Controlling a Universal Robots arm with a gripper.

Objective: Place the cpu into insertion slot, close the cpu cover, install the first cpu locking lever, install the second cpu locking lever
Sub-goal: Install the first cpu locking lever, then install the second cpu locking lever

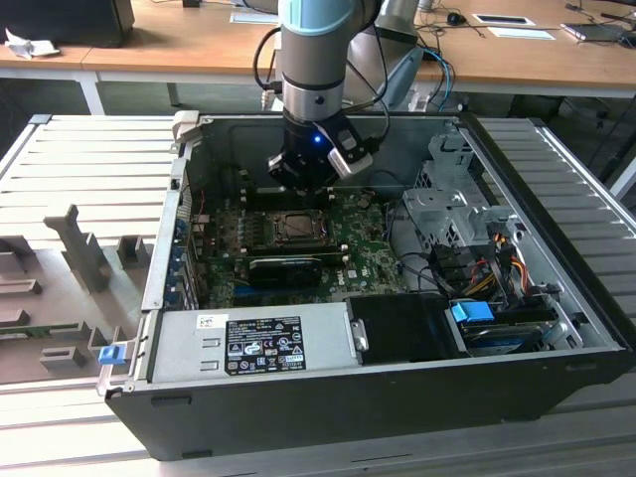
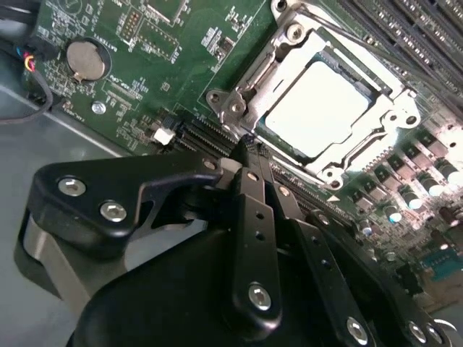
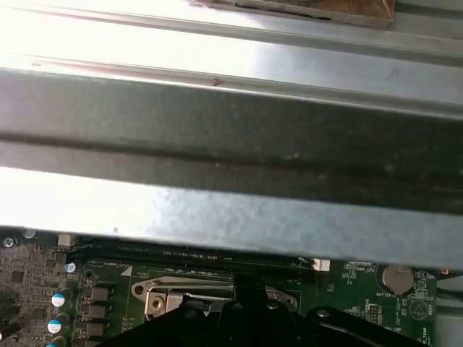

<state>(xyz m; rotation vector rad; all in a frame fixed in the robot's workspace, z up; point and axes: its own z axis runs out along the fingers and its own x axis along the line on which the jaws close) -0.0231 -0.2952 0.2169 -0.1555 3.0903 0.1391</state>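
Note:
In the second wrist view the cpu (image 2: 315, 108) shows its pale silver face, lying flat in the insertion slot (image 2: 233, 101) on the green motherboard (image 2: 145, 87). The cpu cover (image 2: 394, 119), a metal frame with a square window, lies down around the chip. My gripper (image 2: 249, 144) is shut, its black fingers pressed together with nothing between them, their tips right beside the socket's corner. In the exterior view the gripper (image 1: 303, 184) hangs just above the far edge of the slot (image 1: 296, 229). The first wrist view has the gripper (image 3: 249, 293) over the socket's metal frame (image 3: 166, 300).
The motherboard sits inside an open computer case (image 1: 397, 397). A long black finned card (image 1: 283, 266) lies just in front of the socket. A power supply (image 1: 258, 343) lines the near wall and a drive cage with cables (image 1: 467, 248) fills the exterior view's right. The case's rear wall (image 3: 231, 144) stands close behind the gripper.

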